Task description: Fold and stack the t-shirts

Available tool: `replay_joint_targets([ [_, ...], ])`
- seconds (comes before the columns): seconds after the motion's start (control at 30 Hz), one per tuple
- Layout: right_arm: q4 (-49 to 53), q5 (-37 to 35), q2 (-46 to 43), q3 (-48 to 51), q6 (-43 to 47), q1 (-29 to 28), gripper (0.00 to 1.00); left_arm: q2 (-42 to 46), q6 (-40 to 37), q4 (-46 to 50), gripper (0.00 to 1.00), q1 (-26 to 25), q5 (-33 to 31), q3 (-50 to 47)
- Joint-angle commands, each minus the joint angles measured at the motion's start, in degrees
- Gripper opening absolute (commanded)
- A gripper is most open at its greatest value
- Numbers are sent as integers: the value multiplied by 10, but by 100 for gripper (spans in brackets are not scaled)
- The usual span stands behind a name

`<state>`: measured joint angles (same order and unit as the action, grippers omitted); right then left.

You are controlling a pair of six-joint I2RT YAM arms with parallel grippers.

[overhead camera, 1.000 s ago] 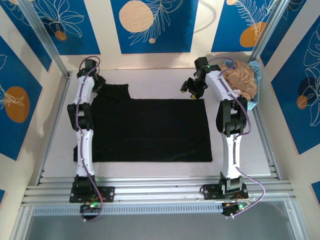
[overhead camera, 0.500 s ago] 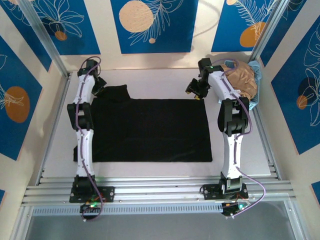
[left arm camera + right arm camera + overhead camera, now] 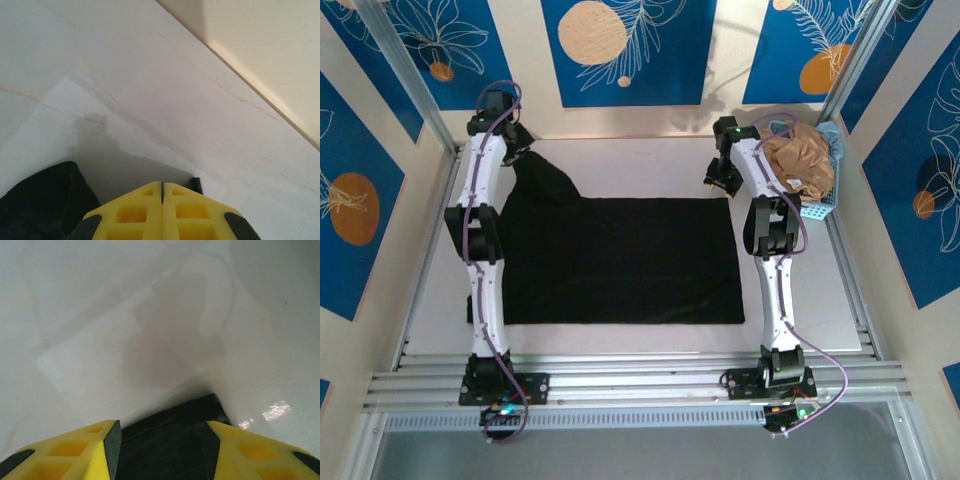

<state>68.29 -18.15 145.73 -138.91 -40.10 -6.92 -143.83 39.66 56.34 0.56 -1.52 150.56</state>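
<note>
The black t-shirt [image 3: 620, 260] lies spread flat across the middle of the table with no print showing. Its far left corner is pulled up toward my left gripper [image 3: 517, 160], whose jaws are shut on the cloth. In the left wrist view, black fabric [image 3: 40, 205] hangs at the lower left of the left gripper [image 3: 162, 183]. My right gripper [image 3: 715, 182] hovers open over the shirt's far right corner, and that corner [image 3: 170, 450] sits between the jaws of the right gripper [image 3: 161, 424]. The tan-brown t-shirt [image 3: 798, 160] is bunched up in the basket.
The light blue perforated basket [image 3: 825, 205] stands at the far right edge of the table, just beside my right arm. White tabletop [image 3: 640, 165] lies bare behind the black shirt. Aluminium rails [image 3: 640, 380] run along the near edge.
My left gripper has moved toward the far wall, drawing the shirt's far left corner up and back. My right gripper has shifted slightly right, staying over the far right corner.
</note>
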Motion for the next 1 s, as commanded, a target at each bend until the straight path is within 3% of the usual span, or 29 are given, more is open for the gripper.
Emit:
replay_joint_targets([
  [0.0,13,-26,2,15,-5,4,49,15,-20,4,0,-2,33,-13],
  [0.47,1,-19,36,15,26,8,45,47,-30,17,0,-4,62,-55],
  [0.6,4,-16,50,-5,43,11,31,55,-31,31,0,-6,58,-56],
  [0.77,-8,-13,26,9,58,10,2,72,-37,64,0,-7,44,-56],
  [0.97,-50,-20,-50,66,78,-4,0,115,-43,113,0,-13,23,-78],
])
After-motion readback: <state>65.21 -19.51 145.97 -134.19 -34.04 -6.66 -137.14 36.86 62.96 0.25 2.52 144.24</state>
